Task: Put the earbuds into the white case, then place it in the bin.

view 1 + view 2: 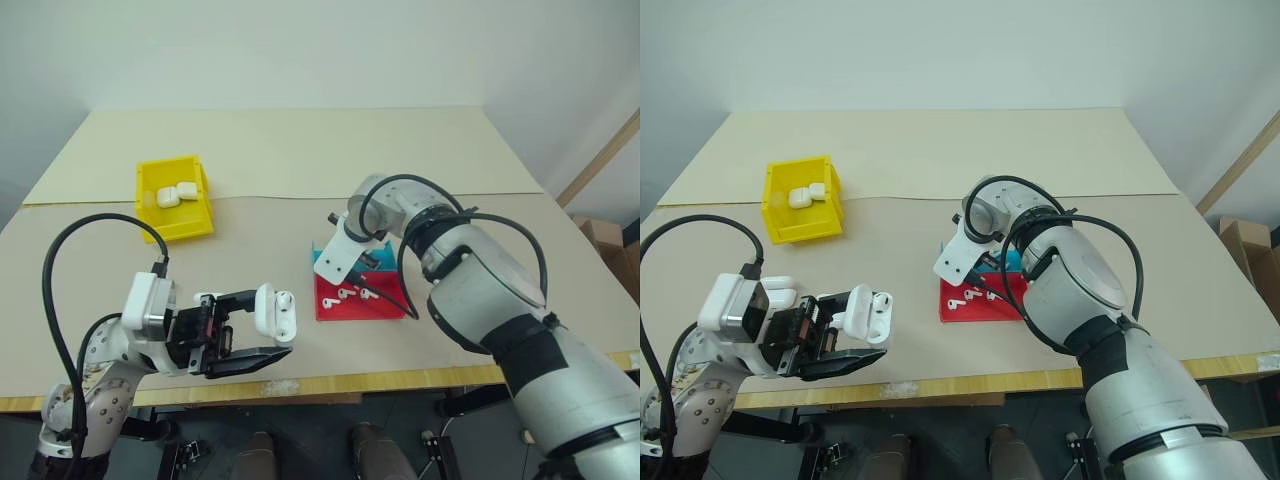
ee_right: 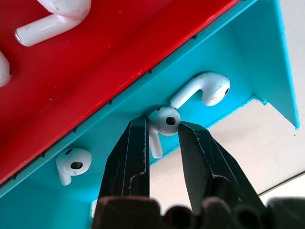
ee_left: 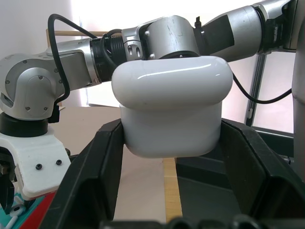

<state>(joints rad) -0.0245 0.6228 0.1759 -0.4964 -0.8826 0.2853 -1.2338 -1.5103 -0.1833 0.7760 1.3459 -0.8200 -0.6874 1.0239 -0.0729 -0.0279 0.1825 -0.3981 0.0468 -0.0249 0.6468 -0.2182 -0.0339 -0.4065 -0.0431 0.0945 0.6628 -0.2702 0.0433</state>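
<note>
My left gripper (image 1: 265,325) is shut on the white case (image 1: 275,310), held upright with its lid open above the table's front edge; the same case (image 3: 171,109) sits between the black fingers in the left wrist view. My right gripper (image 2: 164,125) points down into the blue tray (image 2: 228,62), its two tips closed against a small white earbud (image 2: 166,120) that lies on the tray floor. Two more earbuds (image 2: 205,88) (image 2: 72,163) lie beside it. The yellow bin (image 1: 185,225) stands at the back left, apart from both grippers.
Two white cases (image 1: 175,193) lie inside the bin. A red tray (image 1: 385,305) with loose earbuds (image 1: 345,293) adjoins the blue tray, mid-table. The right arm and its cables arch over both trays. The table's front edge (image 1: 400,380) runs just below the left gripper.
</note>
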